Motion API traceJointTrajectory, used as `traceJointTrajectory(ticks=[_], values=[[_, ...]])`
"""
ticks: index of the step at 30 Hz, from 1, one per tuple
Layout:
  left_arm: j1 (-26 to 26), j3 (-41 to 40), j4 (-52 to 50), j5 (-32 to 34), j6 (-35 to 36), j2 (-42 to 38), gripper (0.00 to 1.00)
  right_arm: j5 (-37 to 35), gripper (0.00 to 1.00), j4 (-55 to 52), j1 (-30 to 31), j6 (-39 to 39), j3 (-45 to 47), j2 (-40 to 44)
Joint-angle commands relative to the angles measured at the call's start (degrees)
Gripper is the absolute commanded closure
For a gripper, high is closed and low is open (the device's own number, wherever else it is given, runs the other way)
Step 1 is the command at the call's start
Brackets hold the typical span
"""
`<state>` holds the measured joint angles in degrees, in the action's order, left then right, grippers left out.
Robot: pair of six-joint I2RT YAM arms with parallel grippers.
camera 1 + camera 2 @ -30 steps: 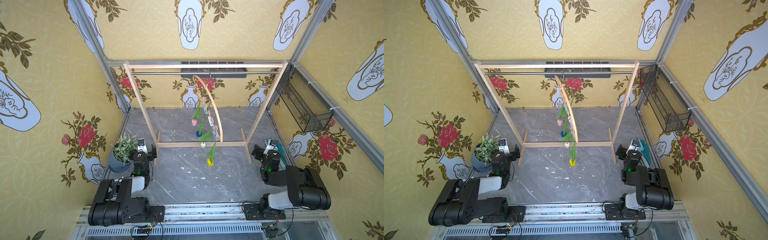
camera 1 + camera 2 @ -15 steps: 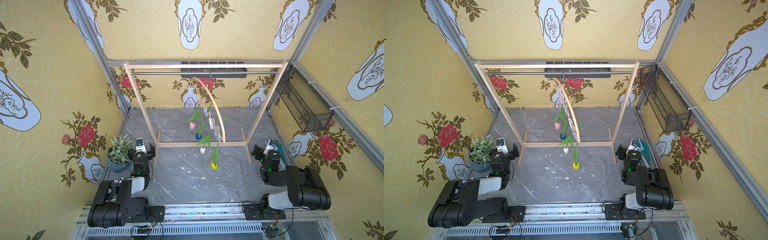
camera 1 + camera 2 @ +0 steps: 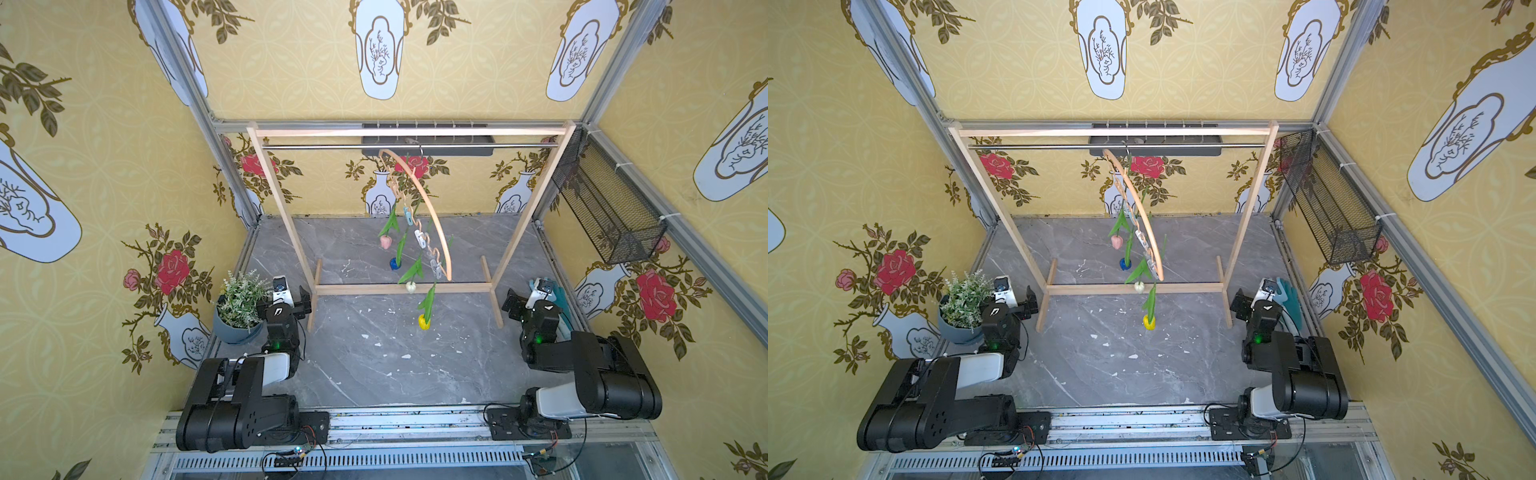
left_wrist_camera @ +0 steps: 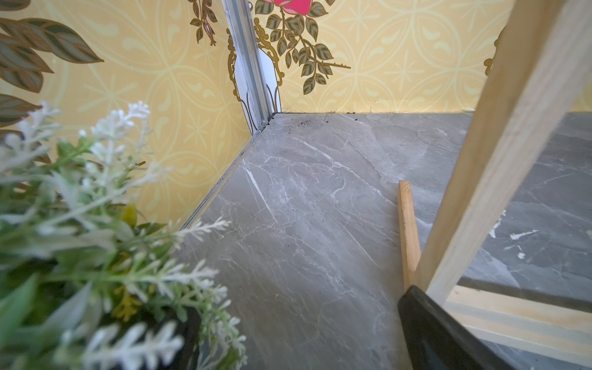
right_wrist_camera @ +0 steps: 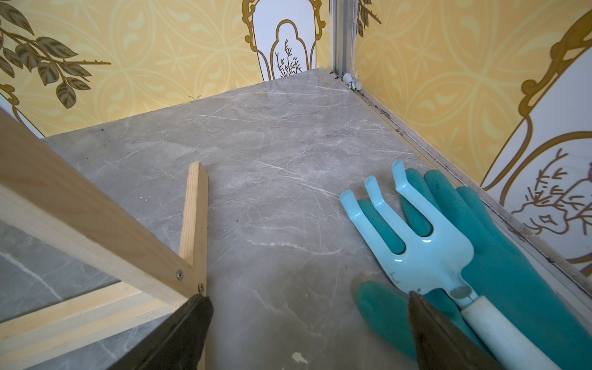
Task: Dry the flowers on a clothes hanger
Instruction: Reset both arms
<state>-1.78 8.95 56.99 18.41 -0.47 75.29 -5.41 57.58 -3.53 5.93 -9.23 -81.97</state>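
Observation:
The clothes hanger [image 3: 432,226], a thin light-wood arch, hangs by its hook from the rack's metal rail [image 3: 332,146], turned nearly edge-on in the top right view. The flowers hang head down from its pegs: pink [image 3: 385,242], blue [image 3: 394,263], cream [image 3: 410,286] and yellow [image 3: 424,322]. My left gripper [image 3: 286,300] rests low at the left, open and empty, beside the rack's left foot. My right gripper [image 3: 535,297] rests low at the right, open and empty [image 5: 307,333]. Neither wrist view shows the flowers or the hanger.
A potted plant [image 3: 239,303] stands against my left gripper and hides one finger in the left wrist view [image 4: 80,256]. A blue hand rake [image 5: 416,243] lies on a teal glove [image 5: 512,272] by my right gripper. A wire basket [image 3: 602,208] hangs on the right wall. The wooden rack [image 3: 411,133] spans the back.
The hanger sways with the flowers, and the yellow tulip has drifted a little to the right. The potted plant and my left gripper have shifted slightly left. The right arm is still.

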Motion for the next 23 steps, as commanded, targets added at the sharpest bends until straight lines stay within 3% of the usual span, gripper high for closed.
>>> traceJointTrajectory(ticks=[1, 23], values=[[0.0, 0.1, 1.3, 0.0, 0.1, 0.1, 0.0, -0.6, 0.03, 3.2, 0.0, -0.3, 0.0, 0.0], [0.0, -0.6, 1.7, 0.0, 0.0, -0.6, 0.0, 1.0, 0.02, 1.7, -0.2, -0.4, -0.5, 0.4]])
